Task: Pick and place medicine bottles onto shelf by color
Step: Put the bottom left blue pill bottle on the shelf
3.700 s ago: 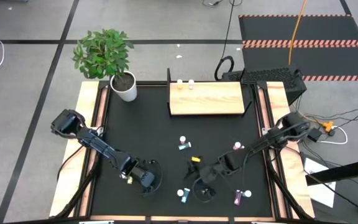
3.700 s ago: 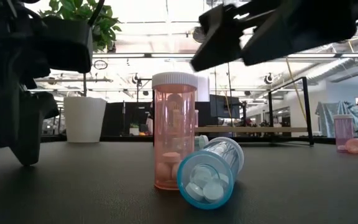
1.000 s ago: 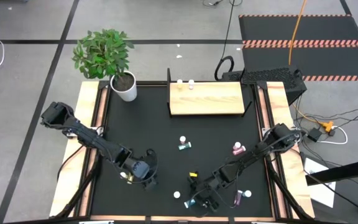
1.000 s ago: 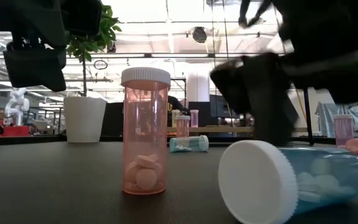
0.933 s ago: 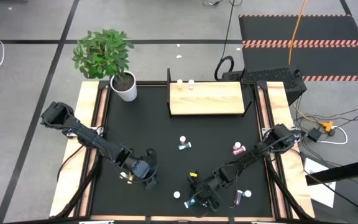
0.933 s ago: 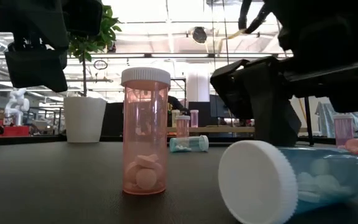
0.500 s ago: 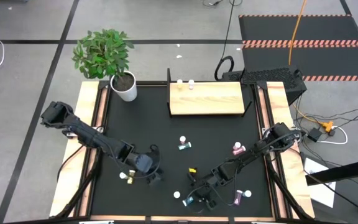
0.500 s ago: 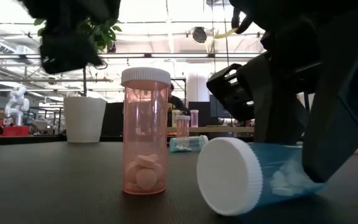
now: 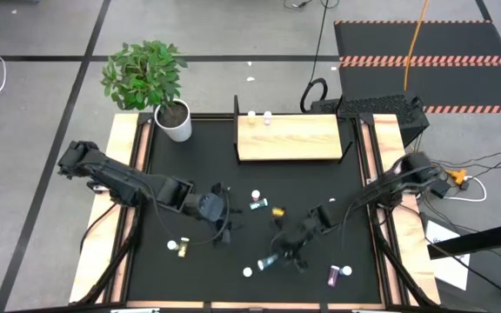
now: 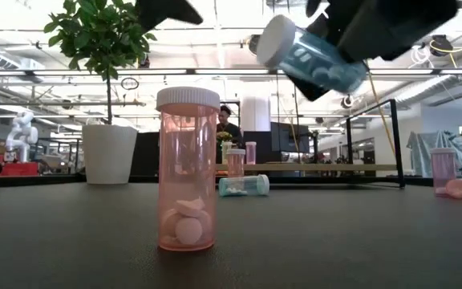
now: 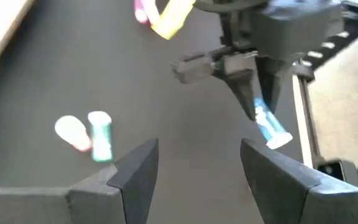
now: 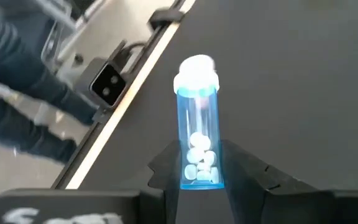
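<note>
- Step in hand: carry phase of a pick; blue bottle is off the bench, gripped at its base by the right gripper, white cap pointing away from the wrist.
- Right jaws: closed on the blue bottle, which hangs tilted in the air in the low view.
- Left gripper: over the bench's middle-left, jaws parted and holding nothing.
- Shelf: at the far edge of the bench, two small bottles near its far left corner.
- Loose stock: pink bottle upright near the front; further bottles near the bench centre and front right.
- Next move, by judgement: swing the blue bottle to the bench centre, where the left gripper comes in to meet it.
</note>
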Action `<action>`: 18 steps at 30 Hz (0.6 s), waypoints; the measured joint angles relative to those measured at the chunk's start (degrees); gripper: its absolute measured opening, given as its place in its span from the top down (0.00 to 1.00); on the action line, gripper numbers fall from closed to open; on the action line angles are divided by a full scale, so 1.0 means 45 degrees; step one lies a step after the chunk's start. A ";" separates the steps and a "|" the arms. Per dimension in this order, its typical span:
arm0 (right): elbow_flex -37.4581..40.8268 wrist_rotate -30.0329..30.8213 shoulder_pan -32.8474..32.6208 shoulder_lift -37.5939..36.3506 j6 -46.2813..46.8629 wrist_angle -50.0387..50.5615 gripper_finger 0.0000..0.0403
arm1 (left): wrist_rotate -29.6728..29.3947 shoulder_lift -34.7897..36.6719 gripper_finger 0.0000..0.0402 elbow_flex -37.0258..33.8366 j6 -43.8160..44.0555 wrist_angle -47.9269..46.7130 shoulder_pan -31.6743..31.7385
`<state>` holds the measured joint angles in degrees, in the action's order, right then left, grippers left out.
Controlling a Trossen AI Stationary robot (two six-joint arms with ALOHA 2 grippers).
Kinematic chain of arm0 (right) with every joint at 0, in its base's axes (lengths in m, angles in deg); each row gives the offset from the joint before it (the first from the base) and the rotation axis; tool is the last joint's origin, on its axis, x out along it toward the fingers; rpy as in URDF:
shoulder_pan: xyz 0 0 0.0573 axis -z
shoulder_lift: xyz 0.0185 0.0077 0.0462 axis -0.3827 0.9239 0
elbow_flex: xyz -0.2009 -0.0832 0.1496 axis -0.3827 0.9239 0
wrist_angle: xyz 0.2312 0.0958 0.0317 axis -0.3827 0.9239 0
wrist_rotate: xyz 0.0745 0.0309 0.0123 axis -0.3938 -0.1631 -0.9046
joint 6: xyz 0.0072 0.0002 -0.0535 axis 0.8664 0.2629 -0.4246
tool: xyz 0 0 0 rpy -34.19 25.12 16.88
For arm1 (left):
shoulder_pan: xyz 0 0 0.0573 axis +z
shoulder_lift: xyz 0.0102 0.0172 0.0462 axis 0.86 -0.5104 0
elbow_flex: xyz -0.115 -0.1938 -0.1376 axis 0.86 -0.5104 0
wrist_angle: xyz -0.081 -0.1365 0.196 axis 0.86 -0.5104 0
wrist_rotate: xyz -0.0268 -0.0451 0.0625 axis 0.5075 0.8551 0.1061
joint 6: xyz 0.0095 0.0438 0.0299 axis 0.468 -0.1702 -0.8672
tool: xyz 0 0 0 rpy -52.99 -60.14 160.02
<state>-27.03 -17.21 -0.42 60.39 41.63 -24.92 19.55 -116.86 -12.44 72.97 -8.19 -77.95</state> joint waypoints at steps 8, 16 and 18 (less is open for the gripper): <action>0.3812 0.0658 0.1115 -0.4078 0.1873 -0.4084 0.76 | -0.0351 0.0010 0.43 0.1105 -0.1037 0.1659 0.0250; 0.5835 0.1472 0.1354 -0.6052 0.3237 -0.8033 0.76 | -0.1500 0.0010 0.43 0.1110 -0.1928 0.4055 0.0194; 0.5835 0.1726 0.1350 -0.6359 0.3232 -0.8159 0.76 | -0.1971 0.0010 0.43 0.1110 -0.2101 0.4705 0.0282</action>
<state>-0.77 -9.45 5.66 31.78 56.18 -61.63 10.68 -116.82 -7.45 63.52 12.98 -76.68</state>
